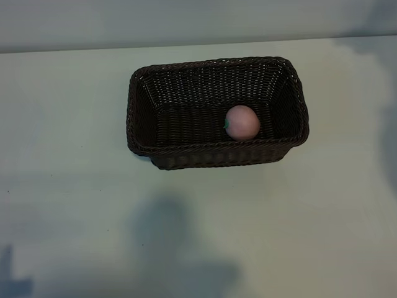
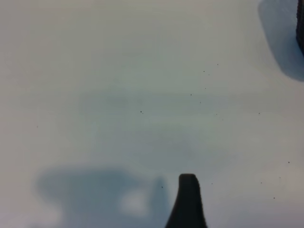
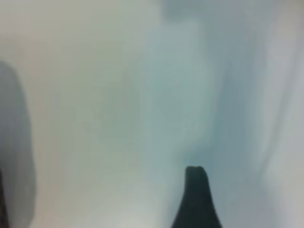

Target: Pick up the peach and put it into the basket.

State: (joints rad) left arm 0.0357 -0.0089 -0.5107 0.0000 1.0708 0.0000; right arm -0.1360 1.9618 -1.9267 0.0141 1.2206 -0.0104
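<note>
One peach (image 1: 242, 122) lies in the basket (image 1: 291, 81), stem mark facing left.

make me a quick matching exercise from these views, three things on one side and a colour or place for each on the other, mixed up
Column one:
1. peach
2. basket
3. table

Column two:
A. dark brown, woven
B. pale and bare around the basket
C. inside the basket, toward its right end

Pairs: 1-C, 2-A, 3-B
</note>
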